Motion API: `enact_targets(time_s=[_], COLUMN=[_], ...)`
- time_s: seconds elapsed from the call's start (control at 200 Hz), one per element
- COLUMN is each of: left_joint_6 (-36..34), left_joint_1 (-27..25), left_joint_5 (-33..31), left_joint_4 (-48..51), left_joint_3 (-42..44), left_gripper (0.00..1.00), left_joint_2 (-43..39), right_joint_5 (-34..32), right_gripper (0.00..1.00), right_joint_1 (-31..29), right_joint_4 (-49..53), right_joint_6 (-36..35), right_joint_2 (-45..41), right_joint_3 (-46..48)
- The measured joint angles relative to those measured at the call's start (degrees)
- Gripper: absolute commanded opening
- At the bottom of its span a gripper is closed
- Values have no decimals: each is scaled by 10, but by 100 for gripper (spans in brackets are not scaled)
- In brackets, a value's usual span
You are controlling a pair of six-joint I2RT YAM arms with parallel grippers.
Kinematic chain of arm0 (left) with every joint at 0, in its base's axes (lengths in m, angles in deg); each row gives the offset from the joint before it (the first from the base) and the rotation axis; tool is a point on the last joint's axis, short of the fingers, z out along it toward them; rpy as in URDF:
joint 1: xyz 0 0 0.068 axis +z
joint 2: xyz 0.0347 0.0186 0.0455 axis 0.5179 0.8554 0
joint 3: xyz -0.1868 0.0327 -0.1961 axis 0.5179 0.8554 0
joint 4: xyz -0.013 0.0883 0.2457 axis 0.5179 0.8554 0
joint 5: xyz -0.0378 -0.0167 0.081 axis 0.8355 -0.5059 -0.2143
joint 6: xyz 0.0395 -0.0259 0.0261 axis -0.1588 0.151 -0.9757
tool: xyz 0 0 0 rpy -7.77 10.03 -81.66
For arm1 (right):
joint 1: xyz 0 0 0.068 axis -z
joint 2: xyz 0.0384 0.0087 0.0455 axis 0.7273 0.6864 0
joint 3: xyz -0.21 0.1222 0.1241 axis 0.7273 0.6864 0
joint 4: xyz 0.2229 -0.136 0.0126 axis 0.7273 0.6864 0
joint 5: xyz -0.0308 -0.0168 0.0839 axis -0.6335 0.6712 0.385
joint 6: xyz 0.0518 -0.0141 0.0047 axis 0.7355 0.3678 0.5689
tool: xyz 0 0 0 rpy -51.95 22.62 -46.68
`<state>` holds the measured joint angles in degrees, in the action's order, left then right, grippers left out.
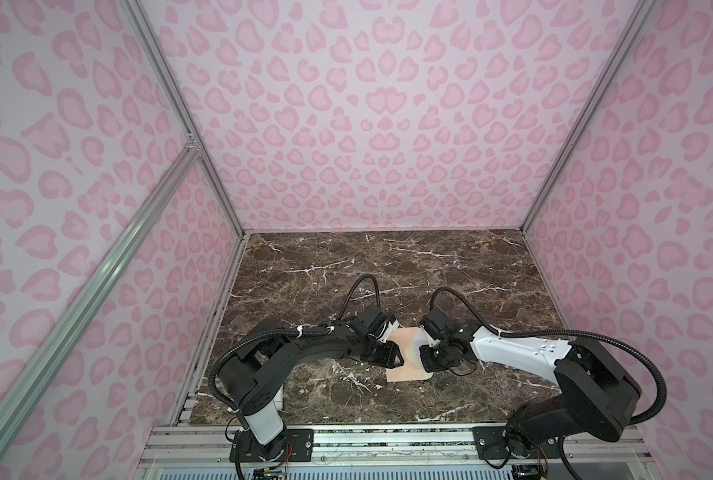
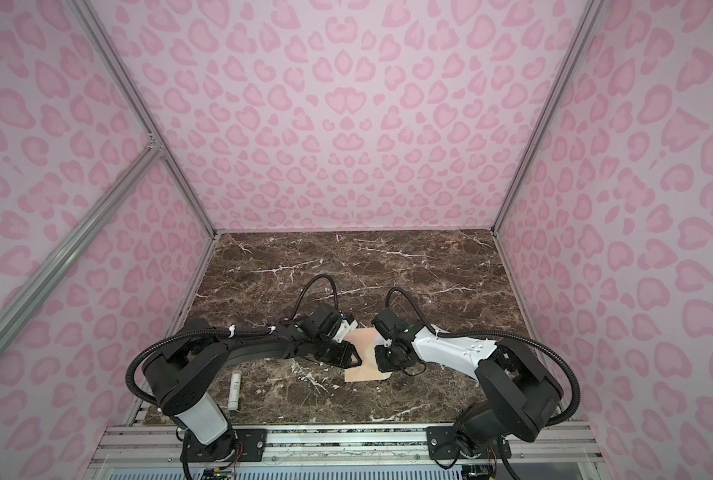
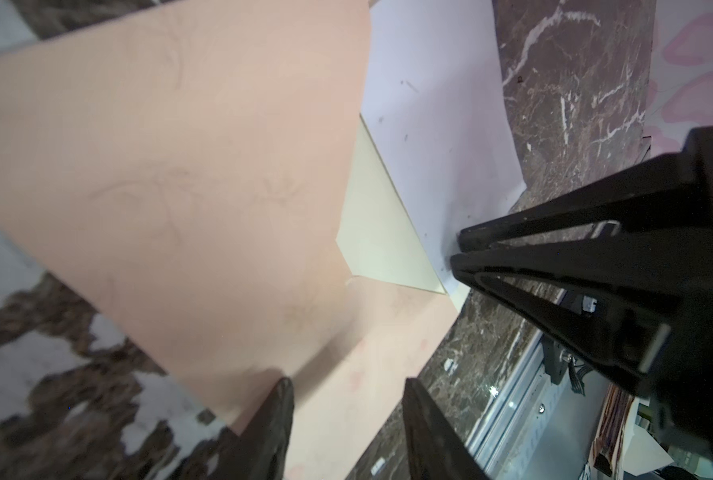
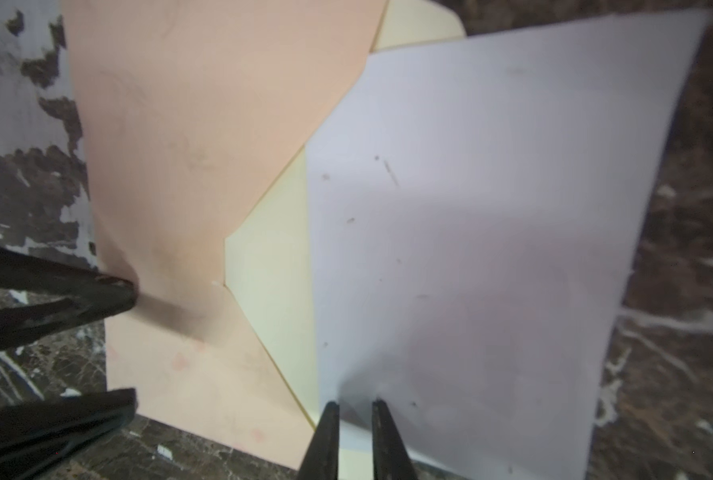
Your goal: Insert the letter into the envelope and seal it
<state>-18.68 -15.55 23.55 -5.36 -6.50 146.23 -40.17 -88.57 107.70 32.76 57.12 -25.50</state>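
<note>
The envelope [image 1: 404,370] is smooth peach paper, faintly creased, and lies flat on the table [image 1: 388,266], a glossy brown marble slab with white veins. It sits near the front middle, between the two arms. Its V-cut mouth shows a pale yellow lining [image 4: 271,291].

The letter [image 4: 492,228] is a matte whitish-grey sheet flecked with small dark marks. One edge is tucked into the mouth over the lining, and most of it sticks out over the marble.

The right end effector [image 4: 355,409] is closing its two thin black fingers over the near edge of the letter. The left end effector [image 3: 346,390] is spread, with one fingertip [image 4: 126,291] pressing the peach face and the other off the envelope.

In both top views the arms hide most of the paper. A white glue tube [image 2: 235,390] lies by the left arm's base, well apart. Pink leopard-print walls [image 1: 388,104] surround the table.
</note>
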Motion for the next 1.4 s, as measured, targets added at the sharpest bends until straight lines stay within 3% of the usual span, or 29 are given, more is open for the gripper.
enact_targets(time_s=[0.41, 0.815, 1.4], left_joint_6=[3, 18, 52], left_joint_1=[5, 8, 10], left_joint_5=[-13, -30, 54], left_joint_4=[28, 68, -43], left_joint_3=[20, 56, 69], left_gripper=[59, 62, 60], left_joint_2=[-38, -89, -47], right_joint_5=[-18, -44, -71], right_gripper=[10, 9, 9], right_joint_1=[-15, -34, -50], right_joint_4=[0, 17, 34], right_joint_6=[-11, -20, -23], right_joint_2=[17, 36, 50], right_joint_3=[-9, -24, -36])
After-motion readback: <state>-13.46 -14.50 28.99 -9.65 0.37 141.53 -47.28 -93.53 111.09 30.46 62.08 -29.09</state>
